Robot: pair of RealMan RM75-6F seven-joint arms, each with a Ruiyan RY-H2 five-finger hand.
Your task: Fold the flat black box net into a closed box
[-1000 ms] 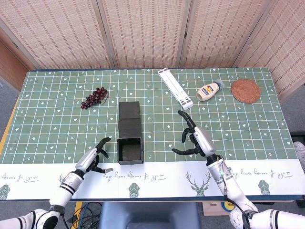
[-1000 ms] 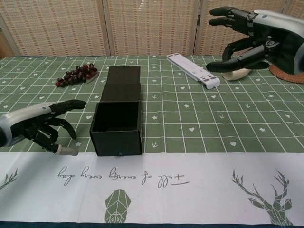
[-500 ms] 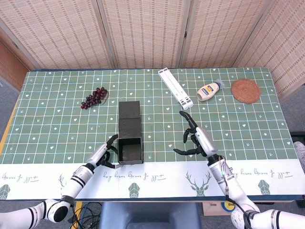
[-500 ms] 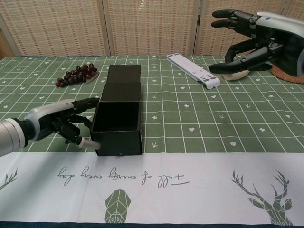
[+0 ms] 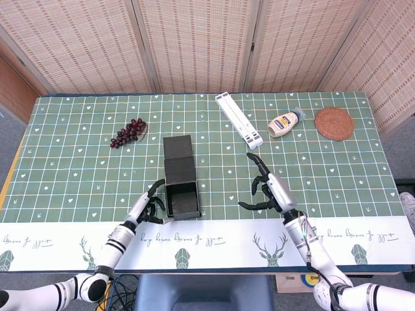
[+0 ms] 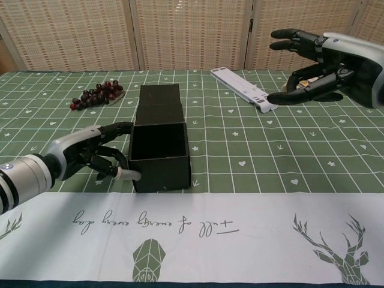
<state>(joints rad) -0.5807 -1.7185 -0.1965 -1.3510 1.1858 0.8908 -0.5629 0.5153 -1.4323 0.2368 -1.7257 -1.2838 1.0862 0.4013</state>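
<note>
Touching matte black box (image 6: 161, 155), left hand (image 6: 90, 157) curled

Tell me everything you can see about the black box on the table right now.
The black box looks like matte card, partly folded: an open-topped square tray with upright walls, and a creased lid flap lying flat behind it. It sits on the green checked tablecloth near the white front strip, turned slightly askew. The left hand touches its left wall; the right hand hovers apart, open.
</note>
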